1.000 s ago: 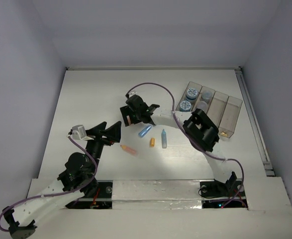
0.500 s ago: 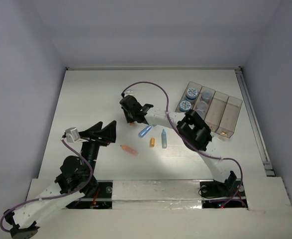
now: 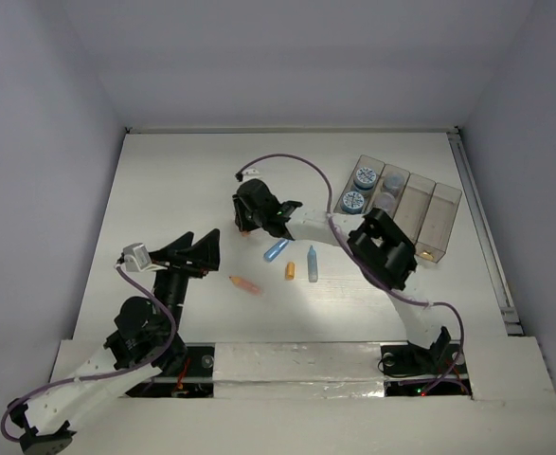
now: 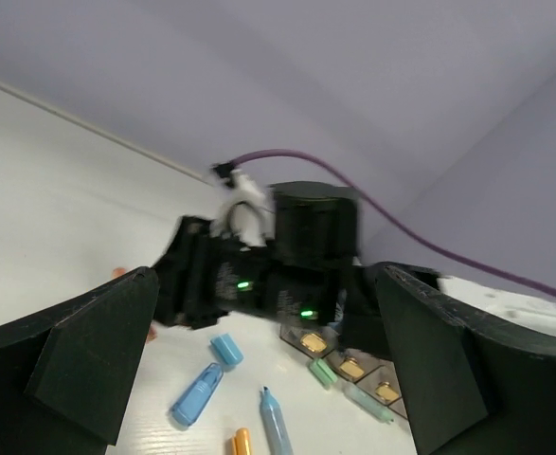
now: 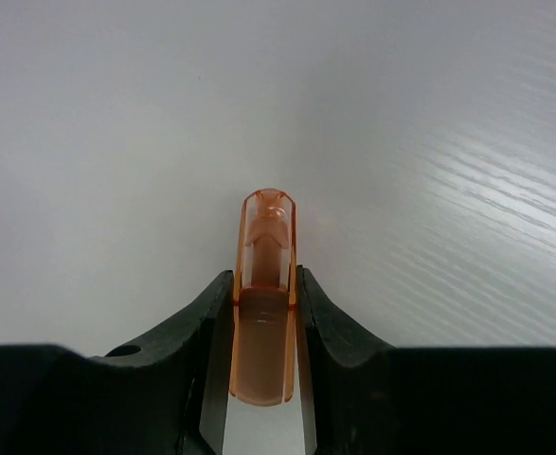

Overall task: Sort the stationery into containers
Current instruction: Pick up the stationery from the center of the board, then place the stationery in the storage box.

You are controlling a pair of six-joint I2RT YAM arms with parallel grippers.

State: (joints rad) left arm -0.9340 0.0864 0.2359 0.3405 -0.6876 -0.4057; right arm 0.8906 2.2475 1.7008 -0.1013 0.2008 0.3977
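My right gripper (image 5: 263, 284) is shut on a translucent orange capsule-like stick (image 5: 264, 242), held just above the white table. Seen from above, that gripper (image 3: 244, 218) sits left of the table's middle and hides the stick. A blue stick (image 3: 276, 250), a short orange piece (image 3: 290, 270), a blue pen (image 3: 312, 263) and an orange pen (image 3: 246, 284) lie loose nearby. The clear organiser (image 3: 429, 213) stands at the right, with two blue-filled tubs (image 3: 364, 177) in its leftmost compartment. My left gripper (image 3: 200, 248) hangs open over the table, left of the orange pen, holding nothing.
In the left wrist view a blue cap (image 4: 225, 349), a pale green cap (image 4: 322, 372) and a pale green stick (image 4: 367, 403) lie by the organiser's near end (image 4: 351, 366). The right arm's purple cable (image 3: 292, 163) loops over the far table. White walls close the workspace.
The right gripper's jaws have closed onto the orange stick and the wrist shifted a little. The left arm drew back to the left early on, then stayed still.
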